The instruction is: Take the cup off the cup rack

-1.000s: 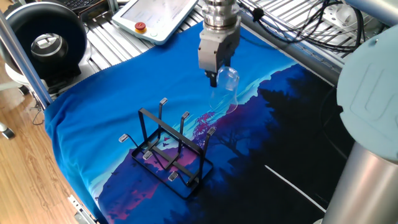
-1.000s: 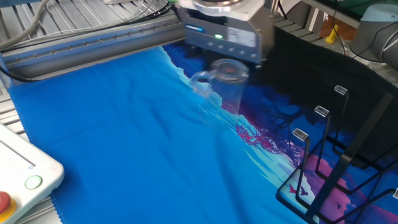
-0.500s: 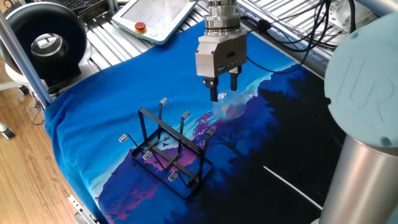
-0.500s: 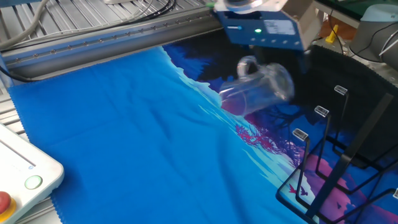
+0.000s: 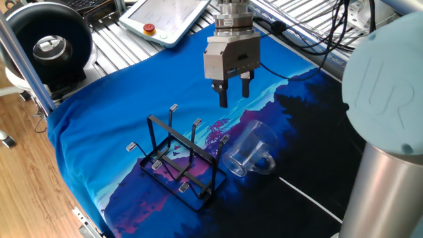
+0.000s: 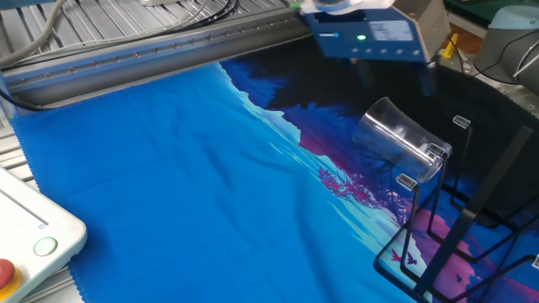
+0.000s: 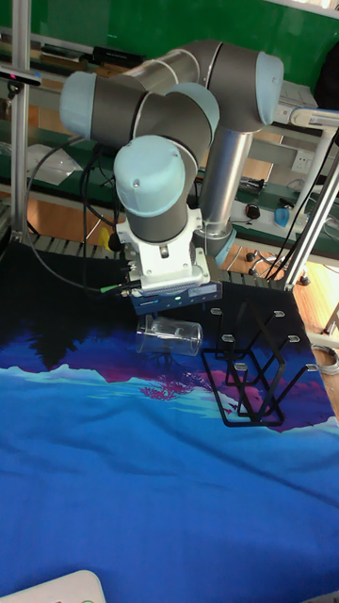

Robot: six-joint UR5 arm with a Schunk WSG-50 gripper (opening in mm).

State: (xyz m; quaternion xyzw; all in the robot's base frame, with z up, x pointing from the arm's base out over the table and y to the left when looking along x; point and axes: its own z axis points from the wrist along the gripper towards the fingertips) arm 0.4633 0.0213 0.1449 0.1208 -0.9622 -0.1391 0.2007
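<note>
The cup [image 5: 248,155] is a clear glass mug lying on its side on the printed cloth, its handle toward the near right. It rests right beside the black wire cup rack [image 5: 182,158], off its pegs. My gripper [image 5: 233,94] hangs above and behind the cup, open, with nothing between its dark fingers. In the other fixed view the cup [image 6: 400,145] lies just left of the cup rack [image 6: 459,219], below the gripper body. The tall fixed view shows the cup [image 7: 169,336] under the gripper body, left of the cup rack [image 7: 252,375]; the fingers are hidden there.
A blue and black printed cloth [image 5: 99,112] covers the table. A teach pendant [image 5: 168,20] and cables lie behind it on the metal frame. A round black device [image 5: 49,46] stands at the far left. The arm's large joint [image 5: 386,86] fills the right side.
One second ago the gripper held the cup upside down. It tipped the cup over, let go, and the cup now lies on its side beside the rack. The fingers have opened.
</note>
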